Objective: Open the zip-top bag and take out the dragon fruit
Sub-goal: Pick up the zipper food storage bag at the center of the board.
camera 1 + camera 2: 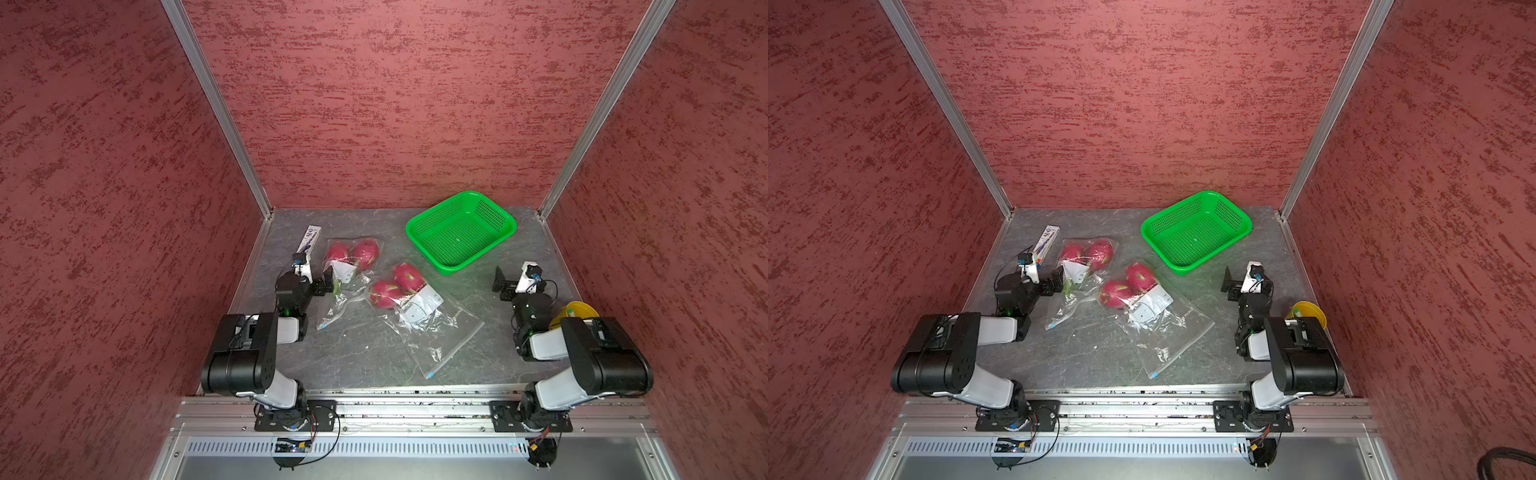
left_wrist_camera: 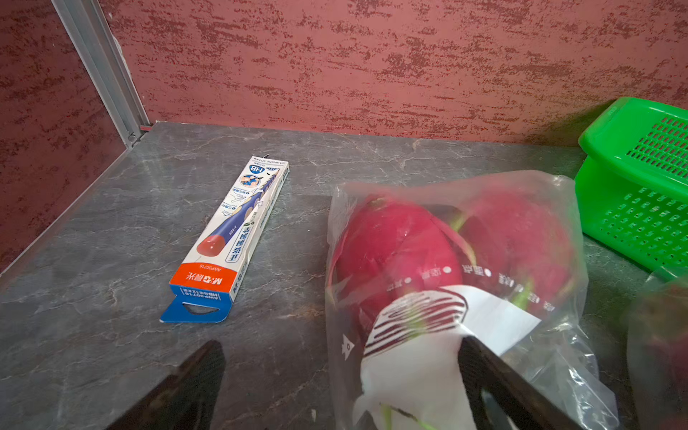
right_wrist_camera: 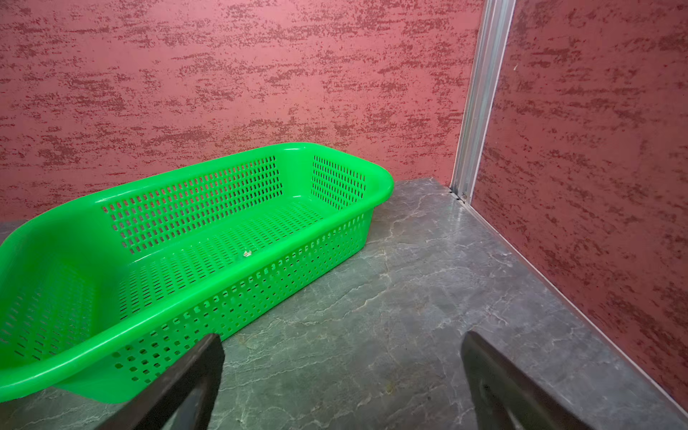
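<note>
Two clear zip-top bags lie on the grey table, each with two magenta dragon fruit inside. The left bag [image 1: 338, 301] holds fruit [image 1: 337, 252] and fruit [image 2: 521, 238]. The middle bag [image 1: 440, 332] holds fruit [image 1: 407, 276] and fruit [image 1: 384, 293]; its zip end with a blue slider points at the front edge. My left gripper [image 1: 326, 282] [image 2: 340, 344] is open, with the left bag's edge and white label [image 2: 413, 368] between its fingers. My right gripper [image 1: 500, 284] [image 3: 342, 338] is open over bare table, to the right of the middle bag.
An empty green mesh basket [image 1: 494, 216] [image 3: 223, 158] stands at the back right, just beyond my right gripper. A pencil box [image 1: 309, 237] [image 2: 238, 231] lies at the back left by the wall. A yellow bowl [image 1: 575, 311] sits behind the right arm. Red walls enclose three sides.
</note>
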